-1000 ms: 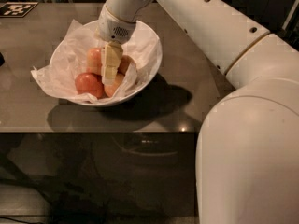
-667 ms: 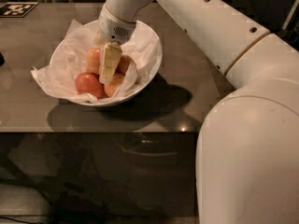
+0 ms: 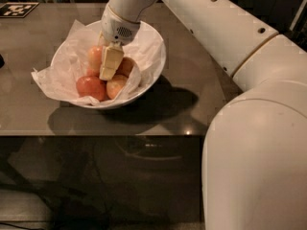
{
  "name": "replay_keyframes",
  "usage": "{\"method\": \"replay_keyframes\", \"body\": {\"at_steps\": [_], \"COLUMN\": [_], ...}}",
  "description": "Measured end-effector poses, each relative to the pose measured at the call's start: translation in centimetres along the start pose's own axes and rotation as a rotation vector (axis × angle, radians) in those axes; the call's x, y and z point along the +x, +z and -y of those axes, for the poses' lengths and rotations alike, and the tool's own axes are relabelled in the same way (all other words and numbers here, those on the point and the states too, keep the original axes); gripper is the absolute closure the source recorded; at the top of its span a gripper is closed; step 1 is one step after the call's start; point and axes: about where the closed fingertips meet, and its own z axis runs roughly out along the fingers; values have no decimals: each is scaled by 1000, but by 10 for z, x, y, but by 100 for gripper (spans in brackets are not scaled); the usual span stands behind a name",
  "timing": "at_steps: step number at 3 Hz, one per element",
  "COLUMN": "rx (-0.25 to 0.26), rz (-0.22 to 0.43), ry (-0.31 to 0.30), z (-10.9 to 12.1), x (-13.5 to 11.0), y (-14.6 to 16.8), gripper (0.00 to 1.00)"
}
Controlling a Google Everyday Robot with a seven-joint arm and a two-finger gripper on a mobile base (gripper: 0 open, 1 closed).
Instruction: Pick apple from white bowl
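Because I judge the apple (image 3: 94,58) firm, smooth and fairly heavy, I want a hold across its widest middle. It lies in the white bowl (image 3: 162,60) on crumpled paper (image 3: 53,75), with the gripper (image 3: 109,63) down just beside it; whether it is closed I cannot tell.

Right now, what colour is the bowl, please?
The bowl is white, camera view; the gripper sits inside it.

Lab: fiducial tag (image 3: 17,9), claw (image 3: 104,70) in white bowl (image 3: 159,56)
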Motion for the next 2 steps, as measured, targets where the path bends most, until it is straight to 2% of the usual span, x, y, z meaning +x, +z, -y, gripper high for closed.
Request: {"method": "replay_keyframes", "body": {"at_steps": [1, 2], "rx": [0, -3], "rz": [0, -10], "ry": [0, -5], "z": [0, 3], "x": [0, -4], "y": [0, 0], "gripper": [89, 100]}}
